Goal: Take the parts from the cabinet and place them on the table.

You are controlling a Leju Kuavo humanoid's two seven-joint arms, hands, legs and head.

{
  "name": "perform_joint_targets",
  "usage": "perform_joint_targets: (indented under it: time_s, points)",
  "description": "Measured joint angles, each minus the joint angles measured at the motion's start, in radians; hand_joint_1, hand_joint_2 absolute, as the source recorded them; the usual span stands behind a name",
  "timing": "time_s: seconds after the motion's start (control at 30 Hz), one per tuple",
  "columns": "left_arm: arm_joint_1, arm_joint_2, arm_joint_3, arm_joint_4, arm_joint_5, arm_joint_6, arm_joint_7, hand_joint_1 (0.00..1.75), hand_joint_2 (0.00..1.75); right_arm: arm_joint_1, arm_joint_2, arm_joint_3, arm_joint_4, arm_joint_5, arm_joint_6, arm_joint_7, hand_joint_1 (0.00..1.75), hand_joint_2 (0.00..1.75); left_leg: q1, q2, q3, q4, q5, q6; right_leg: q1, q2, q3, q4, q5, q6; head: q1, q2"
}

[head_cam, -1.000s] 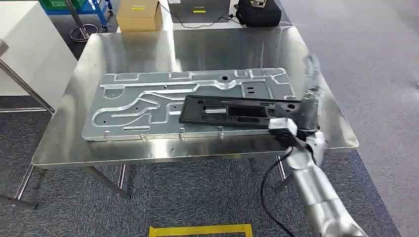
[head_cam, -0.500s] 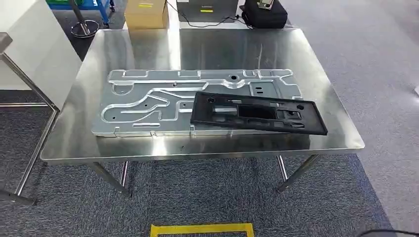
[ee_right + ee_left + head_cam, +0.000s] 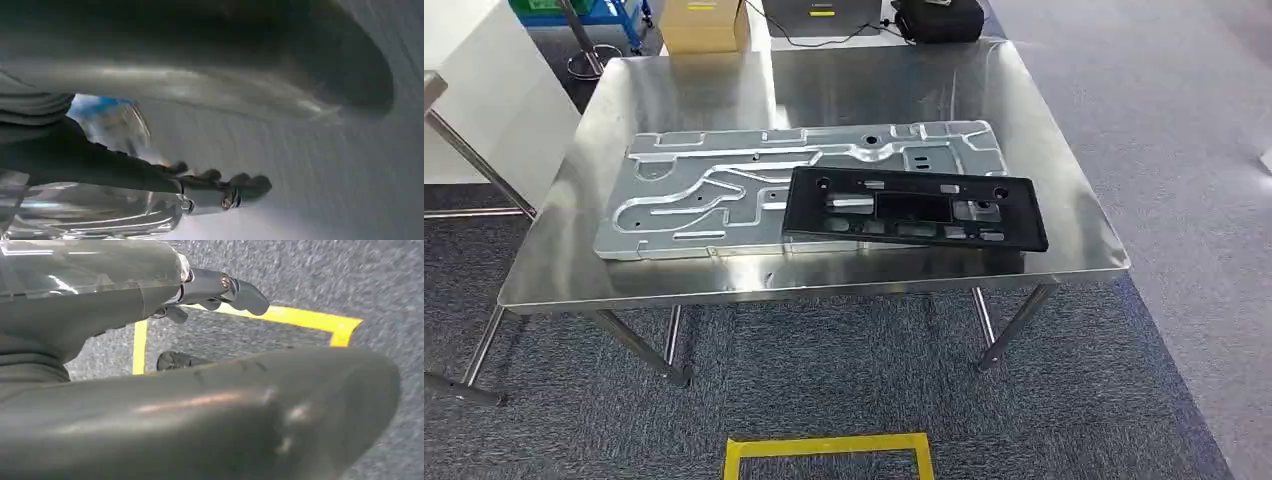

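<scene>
- The left hand [image 3: 210, 290] shows in its wrist view hanging over grey carpet, its dark fingers [image 3: 245, 295] stretched out and slightly apart with nothing in them; a large dark rounded shape hides much of that picture.
- Beyond its fingertips, yellow floor tape [image 3: 300, 319] forms a corner, partly cut off by that dark shape.
- The right hand [image 3: 220, 187] appears blurred in its own wrist view, fingers [image 3: 250, 184] extended with nothing between them; the surroundings are smeared, so what lies beyond cannot be made out.
- In the head view, the yellow tape's frame [image 3: 824, 447] is cut by the lower edge.
- Farther on stands the steel table [image 3: 844, 275].
- The black part [image 3: 914, 208] lies flat on it, overlapping the near right portion of the silver panel [image 3: 724, 185].
- Behind the table, a cardboard box [image 3: 704, 25] and dark equipment are cropped at the top.
</scene>
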Motion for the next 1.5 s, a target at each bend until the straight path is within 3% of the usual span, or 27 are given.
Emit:
perform_joint_targets:
  time_s: [0.03, 0.17, 0.2, 0.3, 0.33, 0.37, 0.43, 0.5, 0.53, 0.57, 0.67, 0.7, 0.73, 0.8, 0.83, 0.87, 0.93, 1.0, 1.07, 1.17, 1.2, 1.23, 1.27, 1.33, 1.37, 1.43, 1.5]
  points:
    - [-0.003, 0.001, -0.005, 0.000, -0.006, -0.003, 0.007, 0.00, 0.00, -0.003, 0.017, -0.002, 0.025, 0.003, 0.033, 0.017, 0.00, 0.00, -0.006, 0.002, 0.008, -0.025, -0.011, 0.005, 0.003, -0.001, -0.002, 0.001, 0.007, 0.005, 0.000, 0.000]
    - [-0.002, -0.004, -0.029, 0.000, -0.030, -0.012, 0.033, 0.00, 0.00, -0.027, 0.061, -0.019, 0.099, -0.020, 0.147, 0.069, 0.00, 0.00, -0.014, 0.004, -0.008, -0.031, 0.034, 0.019, -0.009, 0.002, -0.004, -0.009, 0.042, 0.030, -0.005, 0.000]
    - [-0.004, -0.010, -0.035, -0.001, -0.032, -0.012, 0.039, 0.00, 0.00, -0.031, 0.062, -0.027, 0.108, -0.022, 0.166, 0.073, 0.00, 0.00, -0.003, 0.013, -0.016, -0.041, 0.054, 0.024, -0.011, 0.003, -0.009, -0.003, 0.036, 0.033, -0.004, 0.000]
    - [-0.005, -0.016, -0.052, -0.002, -0.039, -0.008, 0.057, 0.00, 0.00, -0.042, 0.069, -0.029, 0.128, 0.007, 0.209, 0.036, 0.00, 0.00, -0.004, 0.015, -0.058, -0.044, 0.091, 0.033, -0.016, 0.003, -0.054, 0.158, -0.152, 0.050, -0.001, 0.000]
    - [-0.005, -0.021, -0.055, -0.002, -0.039, -0.005, 0.066, 0.00, 0.00, -0.047, 0.069, -0.029, 0.131, 0.008, 0.207, 0.019, 0.00, 0.00, -0.004, 0.018, -0.074, -0.043, 0.103, 0.032, -0.019, 0.003, -0.066, 0.233, -0.193, 0.056, -0.002, 0.000]
    - [-0.005, -0.023, -0.059, -0.002, -0.042, -0.004, 0.073, 0.00, 0.00, -0.051, 0.069, -0.029, 0.135, 0.010, 0.204, 0.010, 0.00, 0.00, -0.004, 0.019, -0.090, -0.040, 0.114, 0.030, -0.021, 0.003, -0.068, 0.281, -0.198, 0.060, -0.002, 0.000]
    - [-0.008, -0.032, -0.073, -0.002, -0.057, -0.005, 0.098, 0.00, 0.00, -0.057, 0.069, -0.029, 0.141, 0.011, 0.211, 0.009, 0.00, 0.00, -0.003, 0.020, -0.126, -0.030, 0.135, 0.023, -0.028, 0.002, -0.014, 0.265, -0.135, 0.065, -0.002, 0.000]
    - [-0.008, -0.042, -0.087, -0.005, -0.068, -0.014, 0.123, 0.00, 0.00, -0.062, 0.069, -0.029, 0.144, 0.011, 0.221, 0.018, 0.00, 0.00, 0.000, 0.020, -0.160, -0.015, 0.152, 0.015, -0.032, 0.002, 0.110, 0.116, -0.091, 0.065, -0.002, 0.000]
    - [-0.008, -0.045, -0.093, -0.006, -0.071, -0.023, 0.138, 0.00, 0.00, -0.066, 0.069, -0.029, 0.146, 0.012, 0.221, 0.025, 0.00, 0.00, -0.002, 0.019, -0.169, -0.006, 0.158, 0.009, -0.032, 0.003, 0.185, 0.017, -0.125, 0.062, -0.002, 0.000]
    - [-0.008, -0.054, -0.101, -0.008, -0.076, -0.027, 0.148, 0.00, 0.00, -0.069, 0.068, -0.029, 0.147, 0.014, 0.222, 0.032, 0.00, 0.00, -0.003, 0.019, -0.175, -0.001, 0.163, 0.002, -0.024, 0.006, 0.219, -0.051, -0.151, 0.053, -0.003, 0.000]
    - [-0.008, -0.064, -0.115, -0.010, -0.080, -0.033, 0.175, 0.00, 0.00, -0.067, 0.067, -0.029, 0.151, 0.019, 0.237, 0.050, 0.00, 0.00, 0.002, 0.019, -0.182, -0.007, 0.193, -0.018, -0.015, 0.004, 0.194, -0.043, -0.135, 0.031, -0.002, 0.000]
    - [-0.007, -0.069, -0.120, -0.010, -0.080, -0.034, 0.182, 0.00, 0.00, -0.065, 0.066, -0.029, 0.152, 0.022, 0.241, 0.058, 0.00, 0.00, 0.006, 0.017, -0.190, -0.002, 0.191, -0.025, -0.022, -0.002, 0.183, -0.050, -0.118, 0.018, -0.002, 0.000]
    - [-0.006, -0.071, -0.124, -0.010, -0.080, -0.036, 0.189, 0.00, 0.00, -0.066, 0.065, -0.029, 0.152, 0.029, 0.246, 0.064, 0.00, 0.00, 0.008, 0.015, -0.204, 0.023, 0.144, -0.027, -0.019, -0.005, 0.169, -0.048, -0.106, 0.010, -0.003, 0.000]
    - [-0.003, -0.081, -0.129, -0.012, -0.077, -0.038, 0.195, 0.00, 0.00, -0.064, 0.062, -0.028, 0.152, 0.041, 0.253, 0.071, 0.00, 0.00, 0.010, 0.014, -0.239, 0.152, 0.007, -0.027, -0.014, -0.006, 0.139, -0.047, -0.083, -0.001, -0.005, 0.000]
    - [-0.004, -0.085, -0.129, -0.012, -0.077, -0.039, 0.196, 0.00, 0.00, -0.063, 0.062, -0.027, 0.152, 0.049, 0.253, 0.069, 0.00, 0.00, 0.010, 0.014, -0.251, 0.226, -0.040, -0.029, -0.010, -0.007, 0.123, -0.045, -0.072, -0.003, -0.005, 0.000]
    - [-0.006, -0.086, -0.130, -0.013, -0.077, -0.041, 0.195, 0.00, 0.00, -0.063, 0.061, -0.024, 0.152, 0.055, 0.252, 0.066, 0.00, 0.00, 0.010, 0.015, -0.255, 0.287, -0.057, -0.029, -0.007, -0.007, 0.105, -0.042, -0.060, -0.003, -0.005, 0.000]
    - [-0.008, -0.087, -0.130, -0.013, -0.076, -0.043, 0.189, 0.00, 0.00, -0.065, 0.061, -0.018, 0.153, 0.059, 0.252, 0.056, 0.00, 0.00, 0.009, 0.014, -0.212, 0.292, -0.001, -0.025, -0.004, -0.007, 0.065, -0.028, -0.040, -0.002, -0.005, 0.000]
    - [-0.011, -0.086, -0.130, -0.013, -0.074, -0.045, 0.177, 0.00, 0.00, -0.067, 0.061, -0.010, 0.154, 0.065, 0.252, 0.042, 0.00, 0.00, 0.007, 0.014, -0.104, 0.162, 0.060, -0.018, -0.004, -0.007, 0.030, -0.012, -0.025, 0.003, -0.006, 0.000]
    - [-0.021, -0.080, -0.130, -0.013, -0.074, -0.045, 0.167, 0.00, 0.00, -0.073, 0.067, 0.001, 0.159, 0.069, 0.252, 0.029, 0.00, 0.00, -0.001, 0.014, 0.012, -0.019, 0.009, -0.007, 0.000, -0.007, 0.010, 0.002, -0.010, 0.012, -0.005, 0.000]
    - [-0.023, -0.072, -0.131, -0.013, -0.081, -0.044, 0.160, 0.00, 0.00, -0.080, 0.073, 0.005, 0.163, 0.060, 0.251, 0.010, 0.00, 0.00, -0.009, 0.014, -0.002, -0.028, 0.017, 0.009, -0.009, -0.013, 0.007, -0.007, 0.019, 0.031, -0.007, 0.000]
    - [-0.022, -0.071, -0.134, -0.013, -0.084, -0.044, 0.159, 0.00, 0.00, -0.080, 0.075, 0.005, 0.164, 0.059, 0.249, 0.009, 0.00, 0.00, -0.002, 0.016, -0.010, -0.042, 0.034, 0.017, -0.002, -0.011, 0.006, -0.008, 0.027, 0.038, -0.005, 0.000]
    - [-0.024, -0.069, -0.137, -0.013, -0.088, -0.043, 0.158, 0.00, 0.00, -0.081, 0.080, 0.006, 0.165, 0.054, 0.246, 0.001, 0.00, 0.00, 0.001, 0.021, -0.014, -0.044, 0.048, 0.023, -0.009, -0.006, -0.005, 0.007, -0.005, 0.042, -0.008, 0.000]
    - [-0.024, -0.064, -0.140, -0.013, -0.090, -0.040, 0.157, 0.00, 0.00, -0.081, 0.083, 0.006, 0.167, 0.053, 0.244, -0.004, 0.00, 0.00, 0.001, 0.022, -0.028, -0.045, 0.059, 0.035, -0.012, -0.003, -0.017, 0.050, -0.069, 0.047, -0.001, 0.000]
    - [-0.024, -0.055, -0.145, -0.013, -0.099, -0.039, 0.151, 0.00, 0.00, -0.082, 0.091, 0.006, 0.171, 0.053, 0.240, 0.002, 0.00, 0.00, -0.001, 0.022, -0.057, -0.043, 0.081, 0.037, -0.020, -0.003, -0.052, 0.198, -0.187, 0.058, -0.001, 0.000]
    - [-0.024, -0.050, -0.148, -0.012, -0.101, -0.038, 0.148, 0.00, 0.00, -0.082, 0.096, 0.007, 0.172, 0.053, 0.241, 0.009, 0.00, 0.00, -0.001, 0.022, -0.070, -0.041, 0.091, 0.035, -0.022, -0.003, -0.062, 0.261, -0.209, 0.062, -0.001, 0.000]
    - [-0.025, -0.041, -0.153, -0.012, -0.105, -0.037, 0.144, 0.00, 0.00, -0.082, 0.103, 0.010, 0.173, 0.056, 0.249, 0.028, 0.00, 0.00, 0.000, 0.022, -0.100, -0.034, 0.111, 0.028, -0.030, -0.003, -0.037, 0.287, -0.163, 0.070, -0.001, 0.000]
    - [-0.025, -0.033, -0.158, -0.012, -0.114, -0.035, 0.145, 0.00, 0.00, -0.083, 0.111, 0.014, 0.175, 0.056, 0.255, 0.044, 0.00, 0.00, 0.004, 0.022, -0.130, -0.021, 0.125, 0.017, -0.038, -0.003, 0.063, 0.164, -0.092, 0.073, -0.001, 0.000]
